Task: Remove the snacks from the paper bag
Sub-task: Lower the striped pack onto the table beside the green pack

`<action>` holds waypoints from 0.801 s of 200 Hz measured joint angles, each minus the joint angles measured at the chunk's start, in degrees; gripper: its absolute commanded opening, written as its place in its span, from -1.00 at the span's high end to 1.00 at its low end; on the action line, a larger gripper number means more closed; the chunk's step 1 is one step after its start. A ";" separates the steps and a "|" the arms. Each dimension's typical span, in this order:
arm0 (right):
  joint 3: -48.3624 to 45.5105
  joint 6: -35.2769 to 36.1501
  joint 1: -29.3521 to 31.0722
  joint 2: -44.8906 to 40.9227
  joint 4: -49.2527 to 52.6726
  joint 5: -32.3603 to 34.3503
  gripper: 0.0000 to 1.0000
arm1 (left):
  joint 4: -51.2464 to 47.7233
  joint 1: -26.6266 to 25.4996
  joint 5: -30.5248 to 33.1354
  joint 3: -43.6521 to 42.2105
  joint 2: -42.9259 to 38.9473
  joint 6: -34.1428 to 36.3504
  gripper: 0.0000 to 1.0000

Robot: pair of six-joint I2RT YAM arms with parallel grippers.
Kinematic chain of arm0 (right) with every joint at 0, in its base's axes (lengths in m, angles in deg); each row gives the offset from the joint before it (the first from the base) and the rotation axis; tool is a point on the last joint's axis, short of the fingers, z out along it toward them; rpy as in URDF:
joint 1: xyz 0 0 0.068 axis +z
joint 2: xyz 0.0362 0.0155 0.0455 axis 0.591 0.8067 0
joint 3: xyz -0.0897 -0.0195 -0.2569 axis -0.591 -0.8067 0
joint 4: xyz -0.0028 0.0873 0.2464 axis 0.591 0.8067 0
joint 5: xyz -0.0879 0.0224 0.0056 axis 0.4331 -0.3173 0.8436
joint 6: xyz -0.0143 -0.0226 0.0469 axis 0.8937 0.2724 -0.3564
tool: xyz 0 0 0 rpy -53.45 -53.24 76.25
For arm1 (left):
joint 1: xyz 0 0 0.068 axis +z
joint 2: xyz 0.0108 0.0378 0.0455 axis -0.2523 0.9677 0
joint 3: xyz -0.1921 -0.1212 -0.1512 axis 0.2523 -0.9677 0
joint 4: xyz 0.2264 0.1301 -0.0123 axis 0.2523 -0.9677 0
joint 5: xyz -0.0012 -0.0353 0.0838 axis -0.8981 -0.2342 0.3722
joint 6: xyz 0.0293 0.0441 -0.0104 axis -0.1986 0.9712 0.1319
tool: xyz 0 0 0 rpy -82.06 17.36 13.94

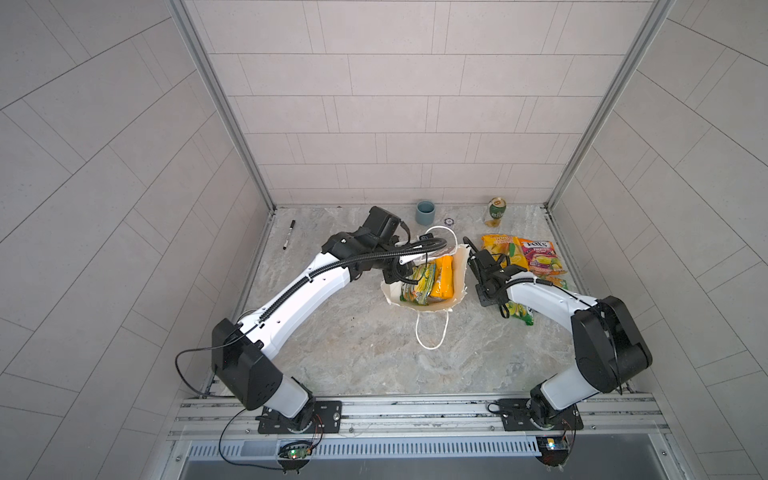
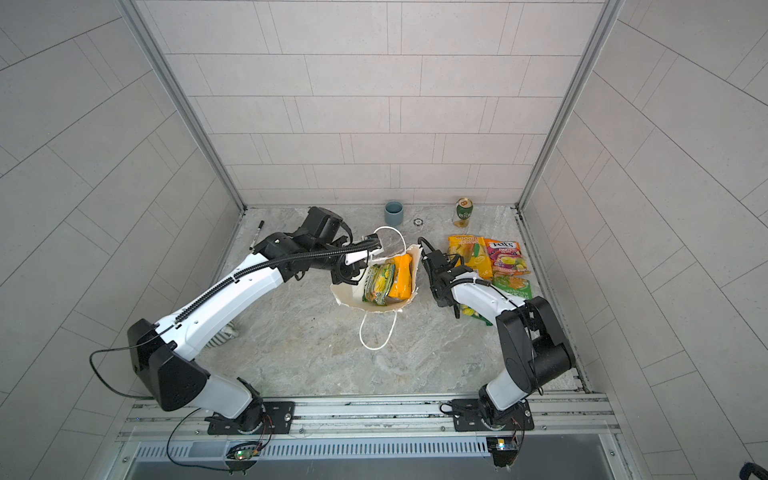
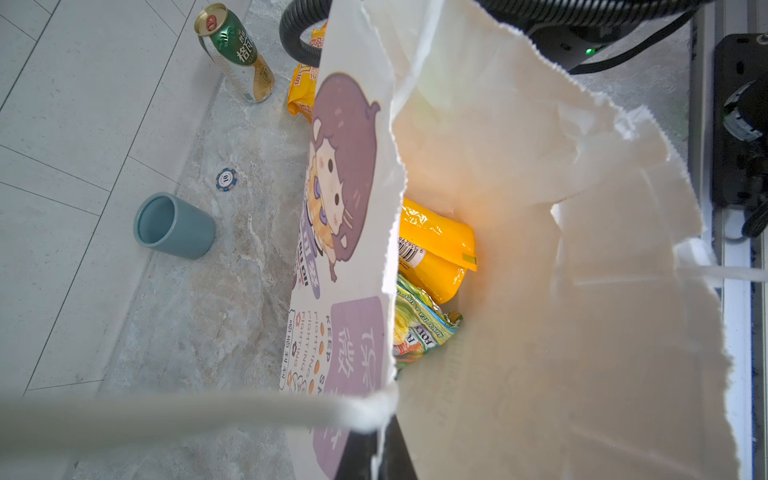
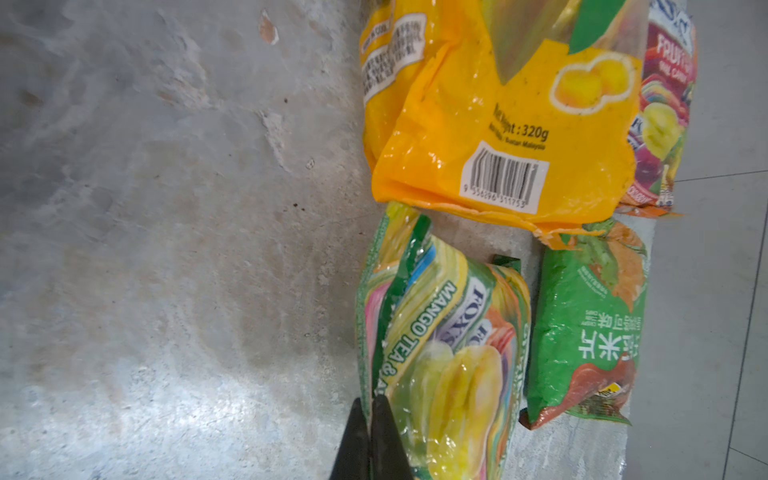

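1. At the centre of the marble table [image 1: 374, 353], the paper bag [image 3: 353, 166] stands open-mouthed, its rim ragged and torn. Two snacks [image 1: 440, 282] lie side by side at its bottom: a yellow-orange packet [image 3: 436, 245] and a green-yellow packet [image 3: 419, 324].
2. Your left gripper [image 3: 376, 432] is clenched on the bag's rim, with the paper edge between its fingers, and holds the mouth open.
3. Your right gripper [image 4: 369, 401] has its jaws pressed together at the edge of the mango tea packet [image 4: 440, 345]. That packet lies outside the bag, among four on the table. You cannot tell whether any film is pinched.
4. Handling, as judged: the packets look light, soft and crinkly, with slick film. Take one by its flat sealed end, not the puffed middle, or it may slip.
5. Risk, as judged: the bag is thin paper and already torn. A hard pull on the rim may rip it further or tip it.
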 measured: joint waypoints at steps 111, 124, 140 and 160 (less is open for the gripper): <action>0.07 -0.46 -0.09 -0.83 0.07 1.18 0.23 | -0.02 -0.26 0.13 0.00 0.00 0.00 1.00; 0.07 -0.61 -0.11 -2.03 0.11 0.98 0.16 | -0.04 -0.26 0.13 0.00 0.00 0.00 1.00; 0.07 -0.79 -0.11 -4.15 -0.04 0.39 0.09 | -0.04 -0.26 0.13 0.00 0.00 0.00 1.00; 0.00 -0.90 -0.39 -7.08 -0.11 -1.25 0.06 | -0.04 -0.26 0.13 0.00 0.00 0.00 1.00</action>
